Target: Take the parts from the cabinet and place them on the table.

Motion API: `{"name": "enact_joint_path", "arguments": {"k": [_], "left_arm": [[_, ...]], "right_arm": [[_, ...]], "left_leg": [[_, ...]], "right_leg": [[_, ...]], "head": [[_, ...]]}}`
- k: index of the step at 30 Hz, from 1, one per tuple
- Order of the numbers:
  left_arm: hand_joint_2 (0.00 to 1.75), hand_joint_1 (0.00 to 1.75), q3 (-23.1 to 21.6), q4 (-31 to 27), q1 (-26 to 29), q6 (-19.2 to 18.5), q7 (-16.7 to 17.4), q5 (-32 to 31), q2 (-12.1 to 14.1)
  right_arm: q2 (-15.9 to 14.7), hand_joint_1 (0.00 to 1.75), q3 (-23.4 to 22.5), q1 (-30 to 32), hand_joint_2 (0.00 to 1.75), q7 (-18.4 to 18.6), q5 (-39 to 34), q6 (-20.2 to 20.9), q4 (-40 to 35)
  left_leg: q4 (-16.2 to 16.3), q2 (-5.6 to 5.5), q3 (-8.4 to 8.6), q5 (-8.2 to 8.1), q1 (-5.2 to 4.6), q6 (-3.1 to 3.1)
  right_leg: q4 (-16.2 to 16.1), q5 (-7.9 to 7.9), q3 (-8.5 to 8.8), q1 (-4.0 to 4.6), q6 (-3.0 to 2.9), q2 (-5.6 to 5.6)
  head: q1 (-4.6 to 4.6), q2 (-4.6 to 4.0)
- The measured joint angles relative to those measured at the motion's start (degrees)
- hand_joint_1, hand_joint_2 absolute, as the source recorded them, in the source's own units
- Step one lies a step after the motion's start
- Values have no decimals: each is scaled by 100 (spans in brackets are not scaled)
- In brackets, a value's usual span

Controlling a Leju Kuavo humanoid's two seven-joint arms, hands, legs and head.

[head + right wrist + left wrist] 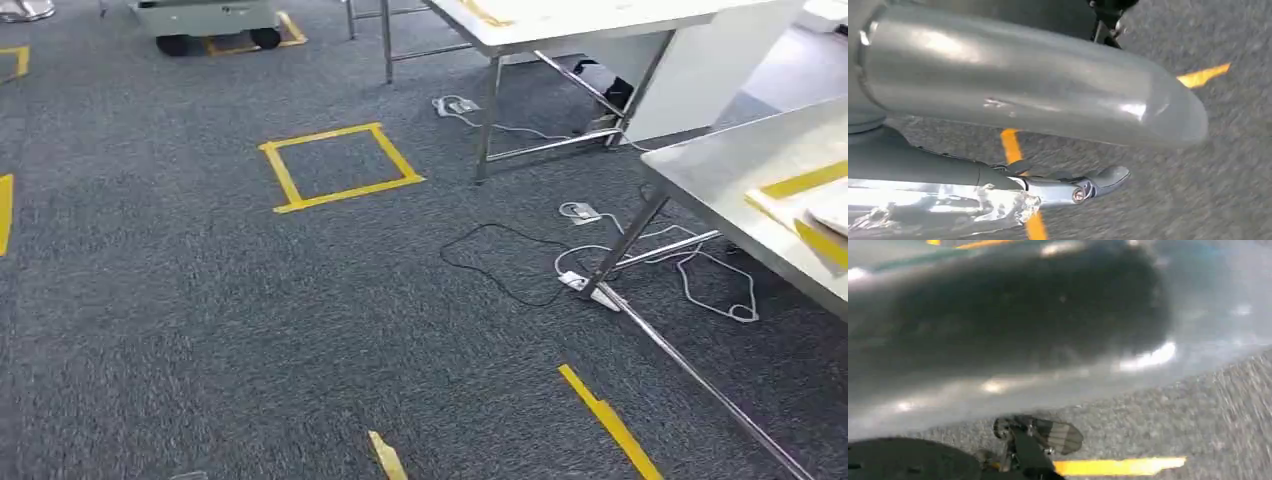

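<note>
Floor: dark grey carpet (200,320) throughout. Yellow tape square (340,166) at upper centre; further yellow strips (610,422) at lower right. White table (560,20) on metal legs at top right. Steel worktop (720,170) at right edge. Power strip (590,290) and loose cables (700,290) beneath it. Wheeled cart (210,25) at upper left.

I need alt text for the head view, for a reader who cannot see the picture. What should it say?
A grey carpet floor with a yellow tape square marked on it. At the right stands a metal table with yellow tape on its top, and white cables and a power strip lie under it. A second table stands farther back.
</note>
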Motion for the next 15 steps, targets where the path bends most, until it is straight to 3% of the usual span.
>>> {"name": "enact_joint_path", "arguments": {"k": [2, 3, 4, 6, 7, 8, 10, 12, 13, 14, 15], "left_arm": [[0, 0, 0, 0, -3, 0, 0, 4, -4], [0, 0, 4, 0, 5, 9, 0, 18, -2], [0, 0, 13, 0, 13, 9, 0, 42, 2], [0, 0, 57, 0, 13, -7, 0, 125, 17], [0, 0, 88, 0, 8, -13, 2, 153, 24], [0, 0, 129, 0, -2, -20, 15, 162, 37], [0, 0, 153, 0, -6, -20, 39, 166, 63], [0, 0, 177, 0, 35, -11, 52, 170, 83], [0, 0, 192, 0, 40, -9, 59, 170, 98], [0, 0, 192, 0, 38, -9, 61, 170, 98], [0, 0, 195, 0, 17, -9, 63, 170, 100]], "right_arm": [[0, 0, -4, 21, 0, 2, 4, -9, 0], [0, 0, -4, 20, 0, 4, 35, -17, 0], [2, 0, -4, 14, 0, 9, 79, -50, 0], [9, 0, 0, -8, 0, 17, 171, -133, 0], [17, 0, 7, -14, 0, 15, 206, -173, 0], [33, 0, 9, -29, 0, 15, 218, -199, 2], [57, 0, 9, -63, 0, 9, 236, -243, 2], [83, 0, 11, -88, 0, 7, 245, -249, 2], [96, 0, 13, -97, 0, 7, 247, -251, 2], [105, 0, 13, -103, 0, 2, 249, -251, 2], [111, 0, 13, -93, 0, 2, 249, -254, 2]], "left_leg": [[6, -185, -33, 17, -13, 23], [7, -272, -33, 22, -15, 24], [9, -359, -29, 27, -15, 18], [15, -541, -14, 38, -12, -2], [22, -618, -10, 40, -10, -18], [38, -682, -32, 43, -44, -56], [50, -792, -110, 81, -14, -136], [45, -929, -154, 125, 5, -217], [105, -793, -165, 65, 12, -220], [291, -456, -248, -95, -13, -252], [686, -289, -431, -343, -5, -291]], "right_leg": [[958, -368, -466, -4, 15, 76], [1117, -348, -566, -5, 17, 76], [997, -195, -533, -7, 11, 76], [113, 371, -152, -27, -6, 141], [-423, 629, 90, -54, -19, 331], [-632, 572, 182, -71, -25, 624], [-708, 562, 237, -67, -57, 543], [-714, 600, 229, -57, -130, 418], [-755, 630, 243, -84, -176, 328], [-760, 631, 249, -75, -201, 261], [-759, 623, 247, -60, -231, 161]], "head": [[7, 0], [2, 0], [7, 0], [7, 0], [7, 0], [9, 0], [0, 0], [0, 0], [4, 0], [-31, 0], [-70, 0]]}}
